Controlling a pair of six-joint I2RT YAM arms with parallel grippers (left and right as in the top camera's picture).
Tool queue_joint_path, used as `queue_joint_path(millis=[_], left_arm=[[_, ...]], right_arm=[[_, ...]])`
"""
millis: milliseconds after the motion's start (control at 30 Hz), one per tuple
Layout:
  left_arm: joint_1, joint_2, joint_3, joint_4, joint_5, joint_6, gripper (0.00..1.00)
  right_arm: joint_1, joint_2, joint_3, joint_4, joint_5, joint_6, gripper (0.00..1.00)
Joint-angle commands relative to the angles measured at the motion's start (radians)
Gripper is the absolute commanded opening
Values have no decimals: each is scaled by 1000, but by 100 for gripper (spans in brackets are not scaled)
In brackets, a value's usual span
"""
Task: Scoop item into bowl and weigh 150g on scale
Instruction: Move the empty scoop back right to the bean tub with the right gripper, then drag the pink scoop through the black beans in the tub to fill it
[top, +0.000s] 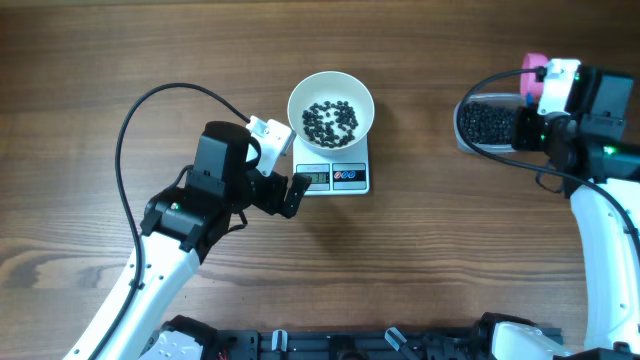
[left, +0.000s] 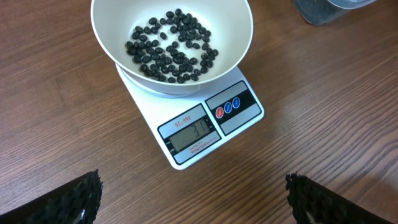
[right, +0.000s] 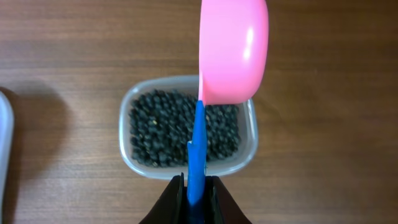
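The white bowl (top: 300, 100) (left: 235, 28) sits on the white scale (top: 345, 177) (left: 193, 134) and holds a thin layer of black beads (top: 330, 120) (left: 171, 46). My left gripper (top: 283, 168) (left: 196, 202) stands wide open with nothing in it, just left of and in front of the scale. My right gripper (right: 196, 186) (top: 545, 115) is shut on the blue handle (right: 196, 140) of a pink scoop (right: 233, 50) (top: 535, 72). The scoop is over a clear tub (right: 127, 155) (top: 465, 130) full of beads (right: 158, 127). The inside of the scoop is hidden.
Wood-grain table all around. A black cable (top: 130, 130) loops off the left arm at the left. The edge of a pale object (right: 5, 143) shows at the far left of the right wrist view.
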Motion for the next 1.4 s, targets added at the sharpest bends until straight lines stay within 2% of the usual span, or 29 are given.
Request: queue_joint_path(millis=[0, 167, 600, 833, 1367], left_arm=[[-3, 8, -5, -1, 9, 14, 100], [-3, 8, -5, -1, 9, 14, 100], [-3, 8, -5, 0, 9, 14, 100], [-3, 8, -5, 0, 9, 14, 100], [-3, 8, -5, -1, 9, 14, 100]], right_arm=[[-8, 31, 2, -5, 2, -22, 4], [-8, 72, -29, -5, 19, -74, 4], [-8, 237, -46, 10, 32, -72, 4], [-8, 249, -48, 4, 58, -69, 4], [-8, 249, -49, -64, -102, -126, 4]])
